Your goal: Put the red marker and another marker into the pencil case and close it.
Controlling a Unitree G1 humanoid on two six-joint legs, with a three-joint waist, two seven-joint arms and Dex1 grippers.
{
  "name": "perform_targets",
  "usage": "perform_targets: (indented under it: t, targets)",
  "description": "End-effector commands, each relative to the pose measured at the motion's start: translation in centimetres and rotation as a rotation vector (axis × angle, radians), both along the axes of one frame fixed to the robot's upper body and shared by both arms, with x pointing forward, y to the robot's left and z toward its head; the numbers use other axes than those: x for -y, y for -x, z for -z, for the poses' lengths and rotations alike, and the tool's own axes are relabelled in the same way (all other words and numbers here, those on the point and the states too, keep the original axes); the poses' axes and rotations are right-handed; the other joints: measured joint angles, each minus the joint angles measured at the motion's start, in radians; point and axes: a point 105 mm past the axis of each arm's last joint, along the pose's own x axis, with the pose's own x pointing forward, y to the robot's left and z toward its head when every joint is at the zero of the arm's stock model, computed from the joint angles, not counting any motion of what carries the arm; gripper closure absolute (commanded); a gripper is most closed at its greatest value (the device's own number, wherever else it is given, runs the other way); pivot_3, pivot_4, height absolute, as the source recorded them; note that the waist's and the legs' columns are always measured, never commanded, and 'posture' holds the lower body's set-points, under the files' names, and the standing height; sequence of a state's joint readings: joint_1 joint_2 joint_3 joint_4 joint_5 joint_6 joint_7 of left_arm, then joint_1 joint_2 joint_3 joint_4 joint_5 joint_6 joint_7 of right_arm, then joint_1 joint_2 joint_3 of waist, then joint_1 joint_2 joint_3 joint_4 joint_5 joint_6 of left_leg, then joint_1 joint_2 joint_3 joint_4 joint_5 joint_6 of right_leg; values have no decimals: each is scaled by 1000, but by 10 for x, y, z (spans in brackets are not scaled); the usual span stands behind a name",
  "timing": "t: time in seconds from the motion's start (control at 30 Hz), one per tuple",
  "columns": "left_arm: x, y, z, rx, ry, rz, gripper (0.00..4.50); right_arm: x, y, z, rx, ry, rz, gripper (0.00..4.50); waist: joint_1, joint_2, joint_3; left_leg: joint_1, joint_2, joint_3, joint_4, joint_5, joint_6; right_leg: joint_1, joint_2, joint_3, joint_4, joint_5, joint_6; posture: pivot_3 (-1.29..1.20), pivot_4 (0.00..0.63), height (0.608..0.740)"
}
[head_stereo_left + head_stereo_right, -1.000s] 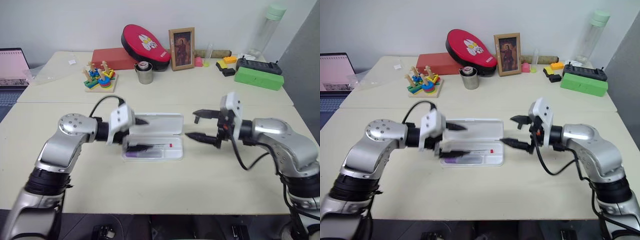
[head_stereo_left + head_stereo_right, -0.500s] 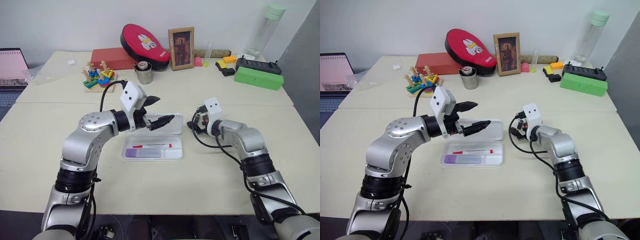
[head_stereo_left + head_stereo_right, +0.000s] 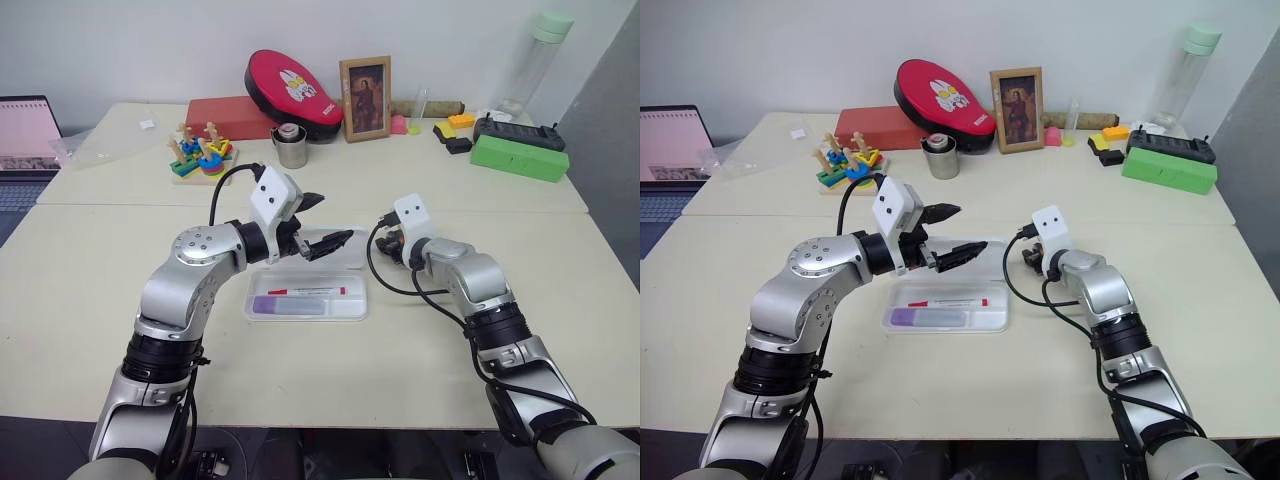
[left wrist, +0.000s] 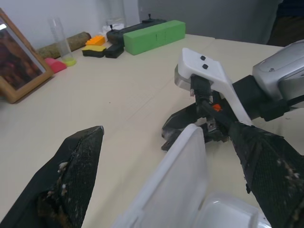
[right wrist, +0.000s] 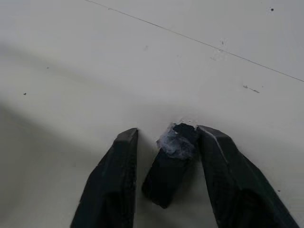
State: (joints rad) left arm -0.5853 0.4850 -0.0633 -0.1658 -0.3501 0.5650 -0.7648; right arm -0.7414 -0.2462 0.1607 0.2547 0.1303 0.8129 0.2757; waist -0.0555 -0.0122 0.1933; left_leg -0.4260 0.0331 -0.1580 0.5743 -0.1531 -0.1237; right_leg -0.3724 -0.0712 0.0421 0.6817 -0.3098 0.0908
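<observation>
Pencil case (image 3: 305, 298) open, red marker (image 3: 310, 291) inside, no readable writing

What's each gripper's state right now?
Left gripper: open, holding nothing, above the pencil case lid.
Right gripper: partly open, holding nothing, just above the table.

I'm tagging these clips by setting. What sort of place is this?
Probably an office or lab workroom set up for tabletop trials: pale tables pushed together against a plain wall, a laptop at the edge, and assorted props such as a wooden stacking toy and a framed picture.
</observation>
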Motion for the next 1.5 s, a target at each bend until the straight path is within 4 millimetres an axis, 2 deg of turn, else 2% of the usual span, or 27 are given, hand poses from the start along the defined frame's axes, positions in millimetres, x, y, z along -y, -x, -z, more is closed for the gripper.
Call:
perform_targets:
  t: [0.03,0.1,0.13,0.23,0.3,0.37,0.5,0.57,0.73,0.9,1.07,1.33,1.4,1.5]
  targets:
    - [-2,-1,-17,69,12,1,0,16,-2,-6,24,25,40,3466,1,0,0,0,0,0,0,0,0,0,0,0,0,0,0,0,150,740]
    - [-4,1,-15,71,-5,14,0,21,-4,-14,53,15,38,4021,0,0,0,0,0,0,0,0,0,0,0,0,0,0,0,0,150,740]
    - [-6,2,-15,74,-10,24,0,23,-4,-21,76,6,29,4159,0,0,0,0,0,0,0,0,0,0,0,0,0,0,0,0,150,740]
    - [-12,10,-17,65,-6,59,0,26,3,-40,89,-71,-48,4168,-2,0,0,-1,0,0,-1,0,0,-1,0,0,0,0,0,0,150,740]
    - [-20,24,-13,43,-42,127,0,21,23,-56,122,-87,-234,4169,-2,0,0,-1,0,0,-1,0,0,-1,0,0,-1,0,0,0,150,740]
    - [-26,36,-8,18,-83,187,0,15,45,-62,129,-82,-399,4169,-5,0,0,-1,0,0,-1,0,0,-2,0,0,-1,0,0,0,150,740]
    - [-36,57,7,-47,-175,287,0,-7,109,-60,73,-83,-785,4169,-5,0,0,-2,0,0,-3,0,0,-2,0,0,-2,-1,0,0,150,740]
    - [-40,64,14,-76,-223,321,0,-17,121,-58,61,-86,-851,4169,-7,0,0,-1,0,0,-2,0,1,-2,0,0,-2,-1,0,0,150,740]
    - [-44,69,23,-98,-283,349,0,-44,128,-50,67,-74,-912,4169,-4,0,0,-1,0,0,-1,0,0,-1,0,0,-1,-3,4,0,150,740]
    - [-42,71,26,-101,-301,354,0,-66,118,-29,68,0,-886,4169,-2,0,0,-1,0,0,0,0,0,-1,0,0,-1,-2,4,0,150,740]
    - [-43,72,27,-105,-310,348,0,-65,107,-13,69,57,-847,4169,-2,0,0,-1,0,0,-1,0,0,-2,0,0,-2,0,1,0,150,740]
    - [-43,71,27,-100,-313,336,0,-58,111,-3,20,73,-879,4169,-2,0,0,-1,0,0,-1,0,0,-1,0,0,-2,0,1,0,150,740]
    - [-43,71,27,-99,-314,334,0,-59,113,-5,19,62,-886,3463,-2,0,0,-1,0,0,-1,0,0,-1,0,0,-1,0,1,0,150,740]
    - [-44,69,29,-96,-324,321,0,-60,113,-6,21,56,-887,2783,-2,0,0,-1,0,0,-1,0,0,-1,0,0,-1,0,1,0,150,740]
